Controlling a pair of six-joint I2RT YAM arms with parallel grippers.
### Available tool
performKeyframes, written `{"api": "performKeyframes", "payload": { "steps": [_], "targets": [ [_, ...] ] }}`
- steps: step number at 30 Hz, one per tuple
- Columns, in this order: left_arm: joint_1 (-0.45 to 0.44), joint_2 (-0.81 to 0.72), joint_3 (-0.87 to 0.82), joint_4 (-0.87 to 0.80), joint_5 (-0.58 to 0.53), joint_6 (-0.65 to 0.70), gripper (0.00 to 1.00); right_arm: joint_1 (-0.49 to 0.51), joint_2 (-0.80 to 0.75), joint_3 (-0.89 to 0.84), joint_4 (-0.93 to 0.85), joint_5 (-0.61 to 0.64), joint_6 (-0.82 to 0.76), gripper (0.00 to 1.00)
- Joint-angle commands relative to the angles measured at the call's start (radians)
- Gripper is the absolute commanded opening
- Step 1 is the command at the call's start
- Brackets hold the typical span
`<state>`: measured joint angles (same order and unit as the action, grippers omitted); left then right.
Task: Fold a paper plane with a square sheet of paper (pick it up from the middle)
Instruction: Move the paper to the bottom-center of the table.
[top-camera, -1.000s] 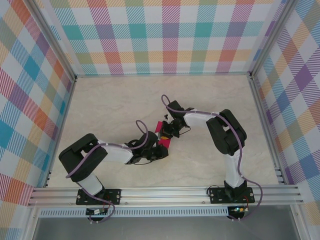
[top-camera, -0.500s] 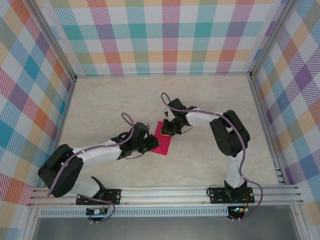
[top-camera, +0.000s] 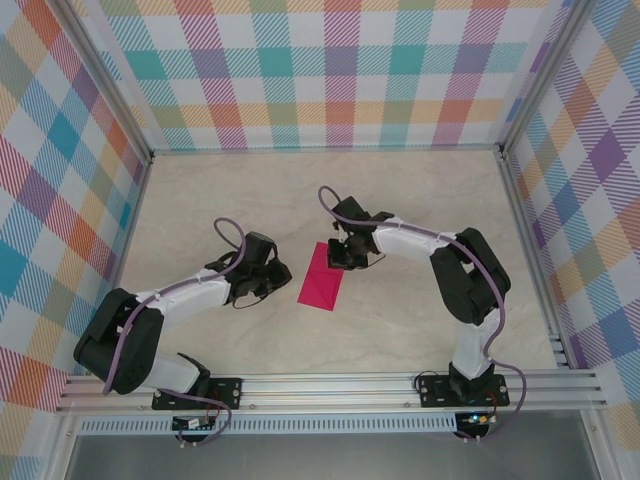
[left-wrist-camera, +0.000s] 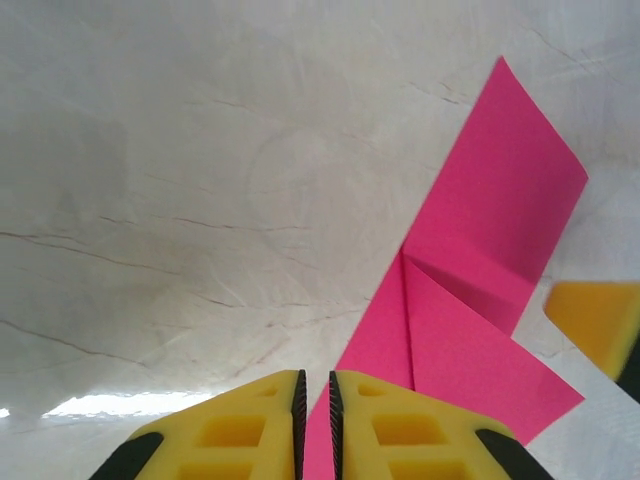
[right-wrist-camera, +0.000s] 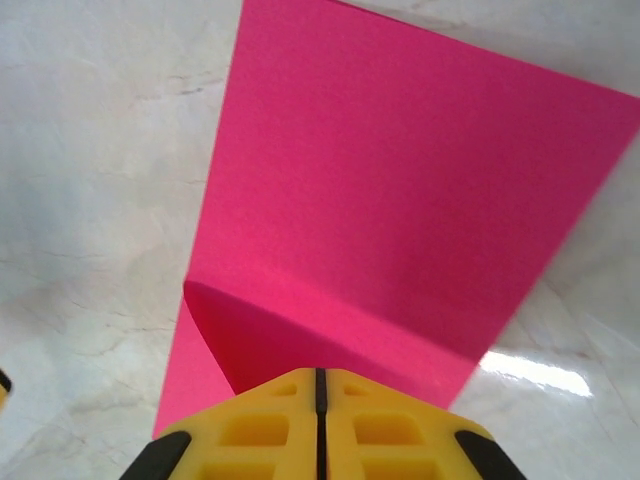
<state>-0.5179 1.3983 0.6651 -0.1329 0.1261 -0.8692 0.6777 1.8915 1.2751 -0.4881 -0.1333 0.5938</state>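
The square sheet of paper (top-camera: 322, 278) is magenta-pink and lies flat on the table, folded into a long rectangle. The left wrist view shows the sheet (left-wrist-camera: 480, 250) with a creased triangular flap at one corner. My left gripper (top-camera: 283, 279) is just left of the sheet's long edge. In its own view the left gripper (left-wrist-camera: 315, 385) is shut to a thin slit with nothing in it. My right gripper (top-camera: 343, 258) is at the sheet's far end. There the right gripper (right-wrist-camera: 320, 372) is shut, tips at a raised flap of the sheet (right-wrist-camera: 400, 180). The paper plane is the sheet, still part-folded.
The marble-look tabletop (top-camera: 250, 200) is boxed in by checked walls with aluminium rails (top-camera: 330, 390) along the near edge. A yellow finger of the right gripper (left-wrist-camera: 597, 320) shows at the right edge of the left wrist view.
My left arm has pulled back to the left, off the sheet, leaving its whole length uncovered. The right gripper has stayed at the sheet's far end.
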Motion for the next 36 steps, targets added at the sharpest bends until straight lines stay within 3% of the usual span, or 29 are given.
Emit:
{"api": "performKeyframes", "payload": {
  "steps": [1,9,23,28,36],
  "targets": [
    [0.04,-0.013,0.005,-0.051,0.005,-0.008,0.19,0.042,-0.074,0.055,-0.079,0.125,0.006,0.1],
    [0.111,-0.015,-0.006,-0.094,0.014,-0.014,0.24,0.18,-0.016,0.132,-0.134,0.22,0.029,0.11],
    [0.145,-0.05,-0.041,-0.112,0.026,-0.009,0.29,0.182,0.17,0.212,-0.199,0.255,0.074,0.11],
    [0.15,-0.06,-0.041,-0.124,0.026,-0.005,0.3,0.178,0.194,0.19,-0.156,0.169,0.033,0.12],
    [0.153,-0.077,-0.041,-0.136,0.03,0.001,0.32,0.183,0.175,0.104,-0.033,-0.076,-0.153,0.13]
  ]
}}
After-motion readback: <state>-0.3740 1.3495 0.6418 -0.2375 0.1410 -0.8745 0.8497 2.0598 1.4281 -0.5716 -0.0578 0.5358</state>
